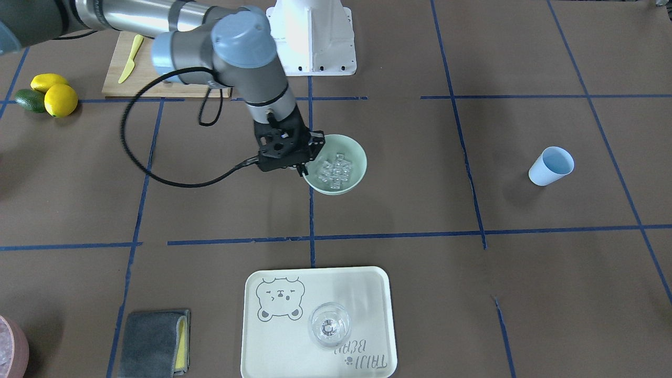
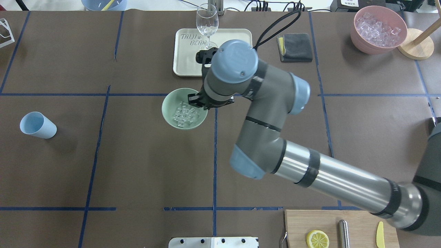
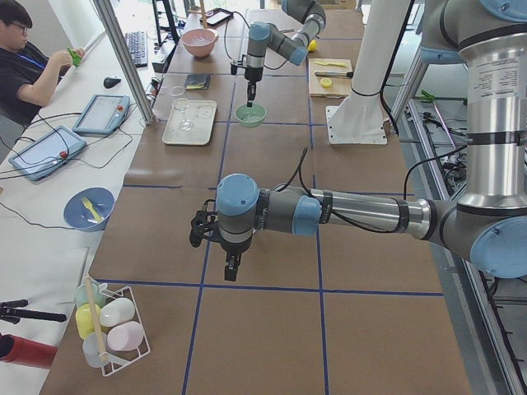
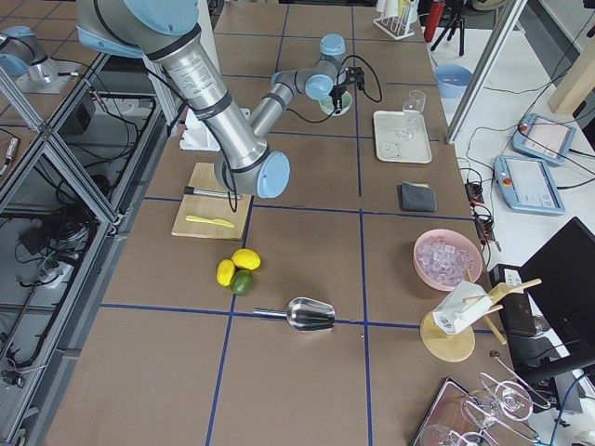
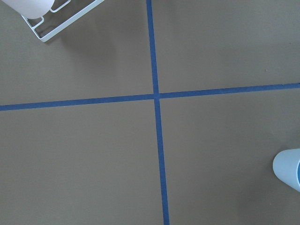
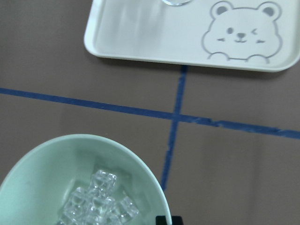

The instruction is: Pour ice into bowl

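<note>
The ice (image 2: 185,115) lies heaped in the bottom of the bowl (image 2: 169,105), a glassy pile of small cubes, and none shows outside it. The bowl is held in the air by the right tool over the middle of the desk (image 2: 137,165), beside a crossing of tape lines.

Take the overhead view as a clock face, with 12 away from the robot. The right tool (image 1: 304,168) sits at the bowl's rim at about 2 o'clock, gripping it. Its jaws are closed on the rim. The left tool (image 3: 233,265) points down over bare desk far out toward 9 o'clock, and whether its jaws are open or closed cannot be told. The blue cup (image 2: 37,125) stands upright at 9 o'clock, well apart and apparently empty, so the pour looks done.

The danger lies in carrying the bowl. If the right tool moves sideways while it holds the rim, the bowl could tip and scatter slippery cubes. The wine glass (image 2: 207,22) on the bear tray (image 2: 182,65) stands at 12 o'clock, close to the right wrist, and a wide swing might knock it over.

The desk is covered in matte brown paper gridded with blue tape (image 2: 214,165). Further out are a grey cloth (image 2: 296,46) at 1 o'clock, the pink container (image 2: 372,50) at 2 and a cutting board (image 2: 360,227) at 5. An operator (image 3: 20,58) sits at a side bench with tablets (image 3: 103,113).
</note>
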